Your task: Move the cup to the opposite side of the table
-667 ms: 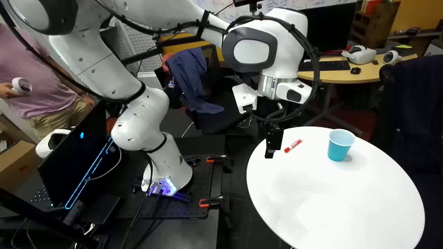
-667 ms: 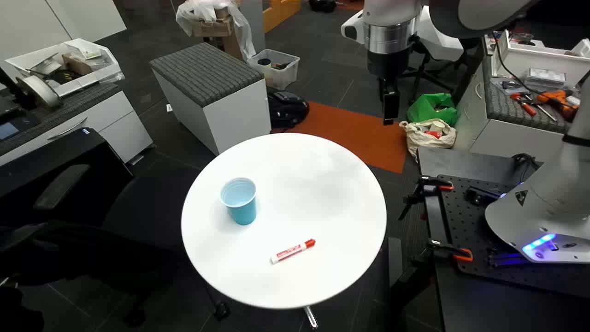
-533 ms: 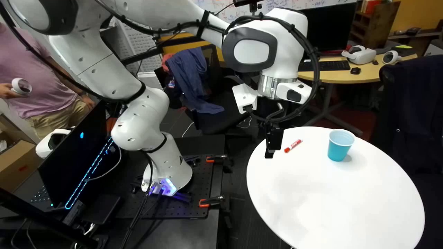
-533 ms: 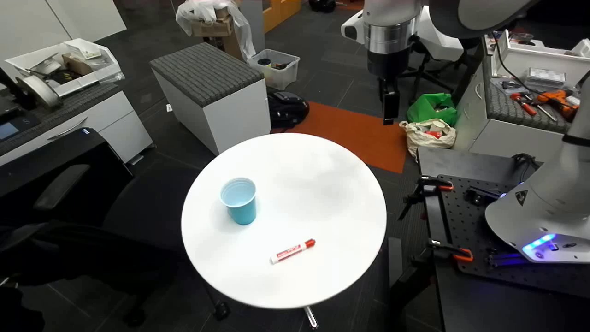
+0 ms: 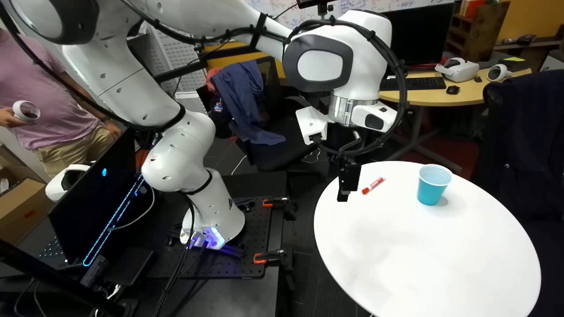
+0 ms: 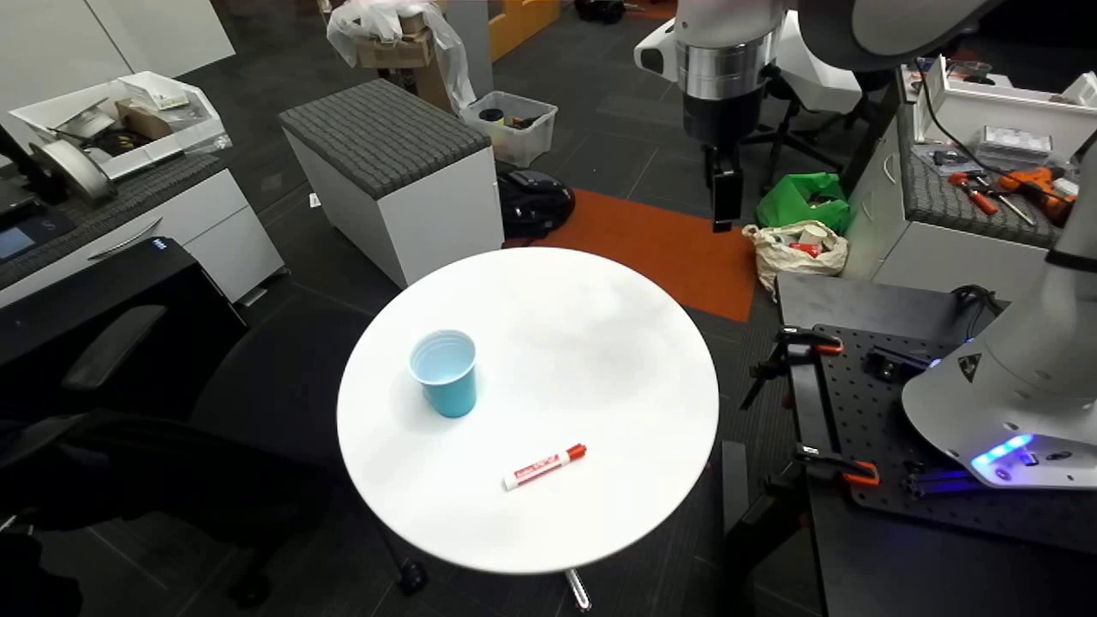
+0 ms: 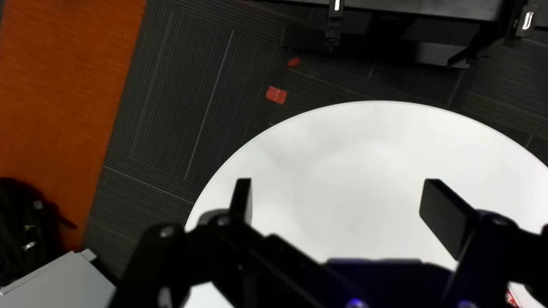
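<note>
In the wrist view the jaws come nearest, spread wide apart with nothing between them, above the round white counter [image 7: 364,162]. Farther out, a red-capped marker [image 6: 545,467] lies flat; beyond it the light-blue plastic cup [image 5: 432,187] stands upright on the half of the counter away from the robot's base [image 5: 213,207], well apart from the jaws.

The cup looks thin-walled and light, so it should lift easily but may buckle under a hard squeeze and skid or tip if nudged. Its wall seems smooth and a little slippery, though hardly brittle. The best hold, I judge, is across opposite sides just under the rim, with gentle pressure: the taper widens upward, so the rim should stop it sliding down. Its inside is in view, and it looks empty.

Counting outward from the base: two bar clamps [image 6: 797,343] on the edge of a black bench [image 6: 908,566], one counter, one marker, one cup; far off, on a wooden desk [image 5: 478,93], one virtual-reality headset [image 5: 458,71], one hand controller [image 5: 498,72] and one keyboard [image 5: 414,83].
</note>
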